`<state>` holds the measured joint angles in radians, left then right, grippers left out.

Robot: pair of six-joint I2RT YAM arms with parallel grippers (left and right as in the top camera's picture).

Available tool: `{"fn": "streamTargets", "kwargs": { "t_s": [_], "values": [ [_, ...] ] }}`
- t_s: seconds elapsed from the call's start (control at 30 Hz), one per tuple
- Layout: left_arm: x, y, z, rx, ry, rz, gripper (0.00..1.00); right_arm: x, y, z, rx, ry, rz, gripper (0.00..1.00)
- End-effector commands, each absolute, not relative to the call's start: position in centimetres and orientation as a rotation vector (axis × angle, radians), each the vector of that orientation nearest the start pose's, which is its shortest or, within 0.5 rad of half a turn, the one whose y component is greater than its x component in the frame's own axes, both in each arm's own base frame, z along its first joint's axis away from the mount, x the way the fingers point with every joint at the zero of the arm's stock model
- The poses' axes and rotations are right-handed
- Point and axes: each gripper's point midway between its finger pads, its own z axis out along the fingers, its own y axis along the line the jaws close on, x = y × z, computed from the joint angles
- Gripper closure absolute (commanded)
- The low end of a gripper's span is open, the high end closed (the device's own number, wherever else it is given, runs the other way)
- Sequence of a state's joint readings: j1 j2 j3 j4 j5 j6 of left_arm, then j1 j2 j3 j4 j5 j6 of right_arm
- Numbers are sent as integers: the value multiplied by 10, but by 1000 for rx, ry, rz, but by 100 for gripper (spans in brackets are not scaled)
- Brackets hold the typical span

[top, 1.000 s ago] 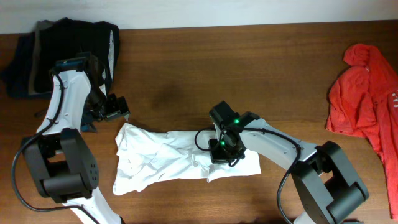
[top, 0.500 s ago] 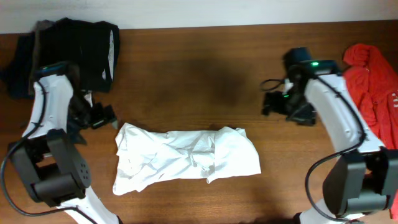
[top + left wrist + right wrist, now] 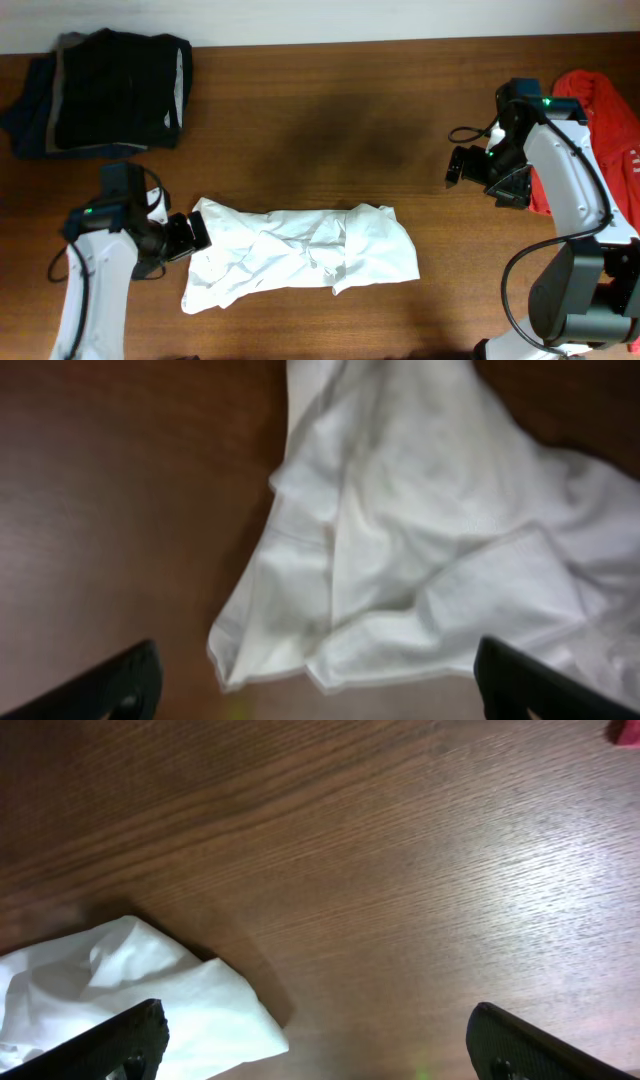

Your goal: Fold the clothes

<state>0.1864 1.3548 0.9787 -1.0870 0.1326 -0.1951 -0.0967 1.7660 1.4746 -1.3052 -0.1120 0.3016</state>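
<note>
Loosely crumpled, the shirt [image 3: 300, 250] lies unheld, left gripper [image 3: 190, 236] and right gripper [image 3: 458, 168] spread.

left gripper [image 3: 188, 236] and right gripper [image 3: 458, 167] both hover, jaws spread wide, gripping nothing.

One crumpled white thin-fabric shirt [image 3: 300, 255] at six o'clock, one red fabric garment [image 3: 622, 140] at three, one folded stack of dark clothes [image 3: 100, 95] at ten, and two black grippers, left gripper [image 3: 195, 235] at eight, right gripper [image 3: 455, 168] at three, share one brown wooden table [image 3: 330, 120].
</note>
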Motion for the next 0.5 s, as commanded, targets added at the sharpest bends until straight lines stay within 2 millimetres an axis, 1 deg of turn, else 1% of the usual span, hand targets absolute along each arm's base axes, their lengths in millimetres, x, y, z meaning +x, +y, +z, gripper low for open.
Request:
{"fn": "streamTargets", "kwargs": {
  "t_s": [0.0,0.03,0.07,0.17,0.23,0.3,0.33,0.37,0.43,0.47],
  "values": [
    [247,31,53,-665,3043,-206,1,309,-8,111,621,3136,195,1],
    [248,32,46,-675,3059,-206,1,307,-8,109,623,3142,194,1],
    [249,32,30,-633,3114,-210,1,303,-8,103,628,3156,187,2],
    [240,30,5,-636,3217,-222,1,301,-8,94,630,3160,187,1],
    [235,29,-6,-649,3260,-228,2,300,-8,93,631,3164,187,1],
    [236,27,-11,-654,3268,-245,11,300,-8,93,631,3164,187,1],
    [236,22,-12,-658,3271,-294,21,300,-8,93,632,3164,187,1],
    [236,17,-12,-658,3269,-337,26,300,-8,93,632,3165,188,1],
    [234,8,-13,-639,3277,-378,47,300,-7,93,633,3164,193,1],
    [232,4,-14,-612,3287,-375,73,300,-7,93,631,3163,192,1]
  ]
}}
